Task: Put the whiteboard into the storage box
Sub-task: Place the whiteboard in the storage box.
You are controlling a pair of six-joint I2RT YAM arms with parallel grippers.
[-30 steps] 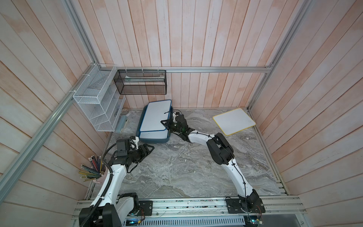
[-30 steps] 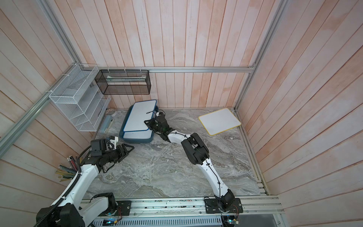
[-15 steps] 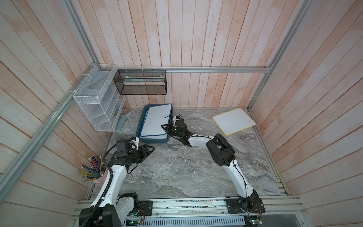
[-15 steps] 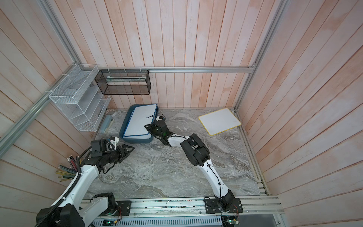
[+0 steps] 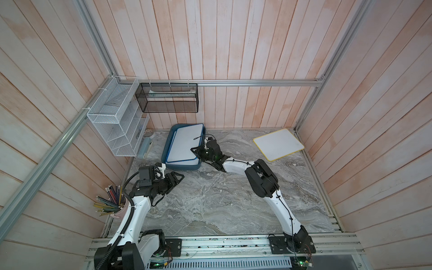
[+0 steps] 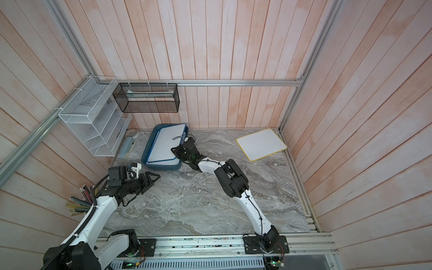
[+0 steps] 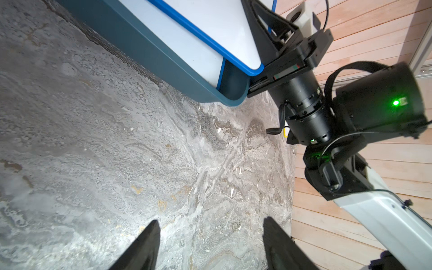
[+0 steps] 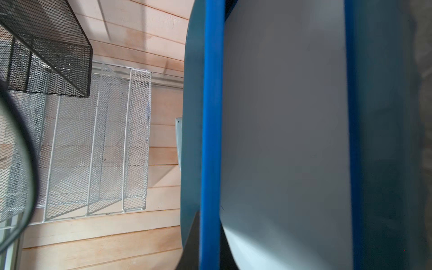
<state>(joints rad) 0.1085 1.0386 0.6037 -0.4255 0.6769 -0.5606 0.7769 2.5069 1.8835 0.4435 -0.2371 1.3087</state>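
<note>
Left wrist view shows the blue-framed whiteboard lying within the storage box, its corner by the box's rounded corner, where the right gripper pinches its edge. The left gripper hangs spread, empty, over bare marble tabletop beside the box's wall.

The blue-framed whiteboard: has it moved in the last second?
Yes. The blue-framed whiteboard has come down lower into the storage box, more of whose rim now shows.
</note>
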